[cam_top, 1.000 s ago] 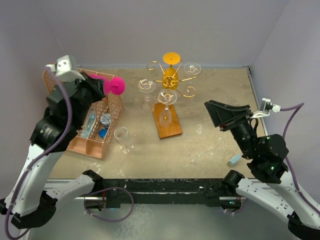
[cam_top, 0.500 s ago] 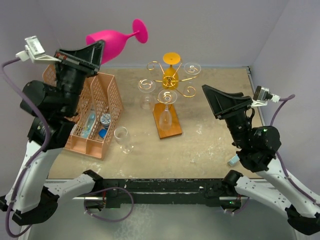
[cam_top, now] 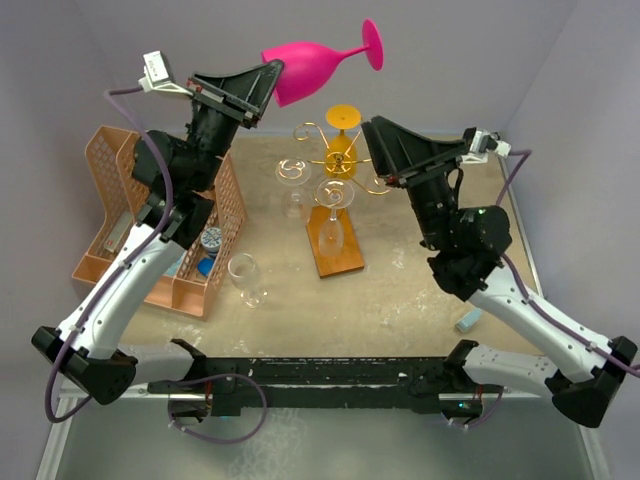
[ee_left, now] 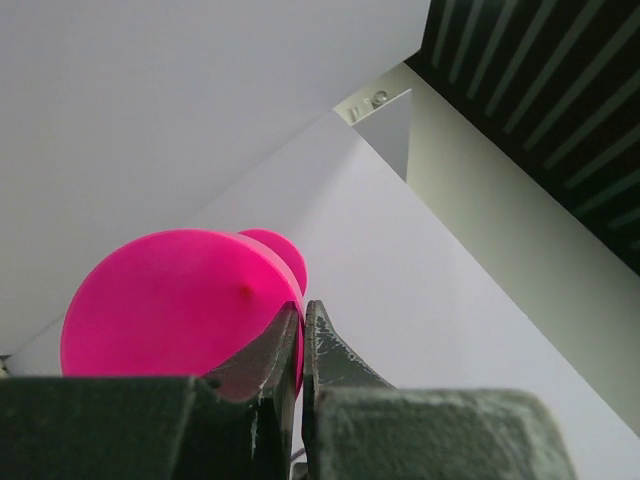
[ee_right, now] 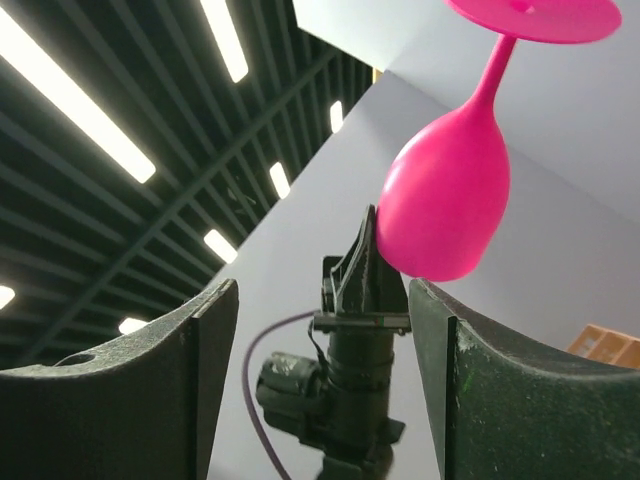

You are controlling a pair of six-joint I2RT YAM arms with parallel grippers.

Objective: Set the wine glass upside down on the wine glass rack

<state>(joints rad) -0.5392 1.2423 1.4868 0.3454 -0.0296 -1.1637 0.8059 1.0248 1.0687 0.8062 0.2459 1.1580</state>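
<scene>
Glass status: pink wine glass (cam_top: 320,62) is in the air, well above the bench (cam_top: 420,290), not touching anything but the left hand (cam_top: 272,75). In the top view it lies roughly sideways, bowl mouth at the hand, foot pointing right and a bit up. Left hand is pinching the bowl wall at the rim; in the left wrist view the two fingers (ee_left: 325,345) are almost pressed together, with the pink wall between them. Right hand (cam_top: 372,130) is also raised, fingers spread wide, nothing between them, tips aimed up-left toward the glass but apart from it. Right wrist view shows the glass and left hand framed between its spread fingers (ee_right: 200,380).

Wine glass rack (cam_top: 342,262) stands mid-bench toward the back, below and right of the held glass. Clear glasses (cam_top: 292,172) and one yellow glass (cam_top: 343,117) hang on it, feet up. Peach organiser (cam_top: 120,200) sits at left. Clear glass (cam_top: 245,275) stands upright just beside it. Small pale-blue item (cam_top: 468,320) lies near the right edge.
</scene>
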